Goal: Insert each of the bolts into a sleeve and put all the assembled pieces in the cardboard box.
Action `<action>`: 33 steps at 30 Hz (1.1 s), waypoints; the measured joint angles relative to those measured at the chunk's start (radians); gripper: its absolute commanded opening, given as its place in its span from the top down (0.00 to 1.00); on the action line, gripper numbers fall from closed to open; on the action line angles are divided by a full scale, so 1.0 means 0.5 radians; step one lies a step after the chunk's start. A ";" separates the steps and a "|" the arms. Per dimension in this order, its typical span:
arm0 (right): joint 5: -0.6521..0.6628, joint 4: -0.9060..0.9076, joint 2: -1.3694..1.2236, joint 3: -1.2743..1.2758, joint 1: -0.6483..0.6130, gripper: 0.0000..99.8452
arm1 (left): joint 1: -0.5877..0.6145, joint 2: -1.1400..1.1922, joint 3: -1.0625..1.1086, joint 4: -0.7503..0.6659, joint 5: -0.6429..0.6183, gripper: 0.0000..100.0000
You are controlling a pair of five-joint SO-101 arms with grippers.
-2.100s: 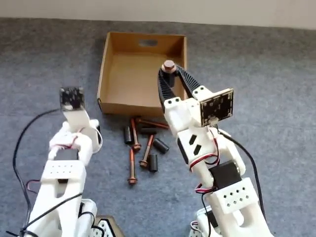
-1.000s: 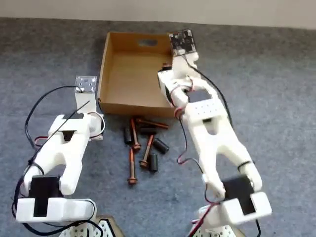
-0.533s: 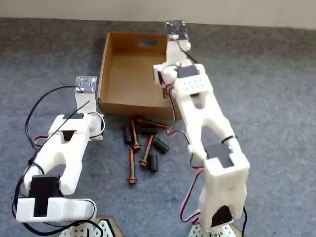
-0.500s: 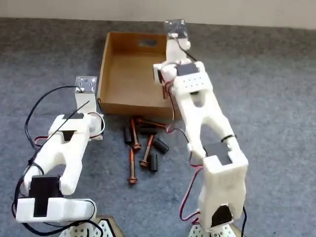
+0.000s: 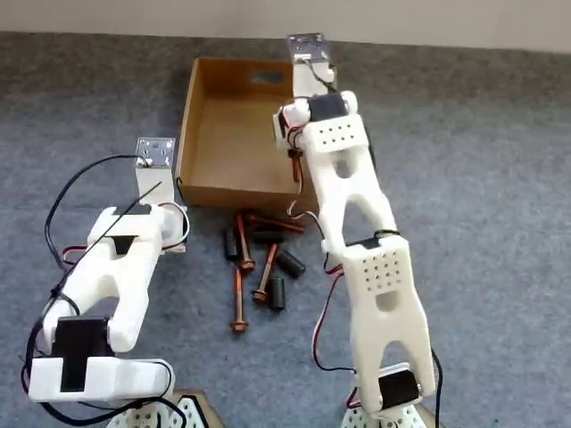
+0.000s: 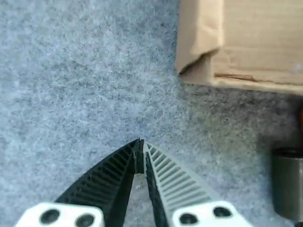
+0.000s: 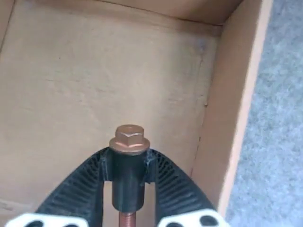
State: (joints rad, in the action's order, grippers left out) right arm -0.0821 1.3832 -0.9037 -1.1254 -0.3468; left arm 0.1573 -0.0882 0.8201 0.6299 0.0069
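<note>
My right gripper (image 7: 129, 160) is shut on an assembled piece (image 7: 128, 182), a copper bolt in a black sleeve, with the hex head (image 7: 129, 138) above the fingertips. It hangs over the floor of the cardboard box (image 7: 236, 118) near one wall. In the high view the right arm stretches over the box (image 5: 188, 134), and the bolt's shank (image 5: 293, 169) shows beside it. My left gripper (image 6: 141, 154) is shut and empty over the carpet by the box's front corner (image 6: 201, 56). Loose bolts (image 5: 239, 299) and sleeves (image 5: 277, 293) lie in front of the box.
Grey carpet surrounds everything. A black sleeve (image 6: 287, 184) lies close to the left gripper. The pile of parts (image 5: 259, 254) lies between the two arms, just before the box's front wall. A cable (image 5: 53, 214) loops beside the left arm.
The right arm has lowered the assembled piece towards the floor of the box. The left arm moved down earlier and has since kept still.
</note>
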 measured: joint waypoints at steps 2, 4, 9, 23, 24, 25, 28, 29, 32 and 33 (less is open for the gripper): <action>0.000 0.080 -0.043 -0.114 0.009 0.99 | 0.000 0.000 0.000 0.000 0.000 0.99; 0.000 0.110 -0.077 -0.160 0.012 0.99 | 0.000 0.000 0.000 0.000 0.000 0.99; 0.000 0.114 -0.157 -0.163 0.012 0.99 | 0.000 0.000 0.000 0.000 0.000 0.99; 0.000 0.172 -0.252 -0.163 0.012 0.99 | 0.000 0.000 0.000 0.000 0.000 0.99; -0.006 0.181 -0.252 -0.166 0.012 0.99 | 0.000 0.000 0.000 0.000 0.000 0.99; -0.012 0.193 -0.252 -0.166 0.012 0.99 | 0.000 0.000 0.000 0.000 0.000 0.99; -0.012 0.206 -0.252 -0.166 0.012 0.99 | 0.000 0.000 0.000 0.000 0.000 0.99; -0.012 0.206 -0.252 -0.166 0.012 0.99 | 0.000 0.000 0.000 0.000 0.000 0.99; -0.012 0.206 -0.252 -0.166 0.012 0.99 | 0.000 0.000 0.000 0.000 0.000 0.99; -0.012 0.206 -0.258 -0.166 0.012 0.99 | 0.000 0.000 0.000 0.000 0.000 0.99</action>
State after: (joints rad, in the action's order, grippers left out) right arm -0.0882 1.4860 -1.0326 -1.2083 -0.3406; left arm 0.1573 -0.0882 0.8201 0.6299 0.0069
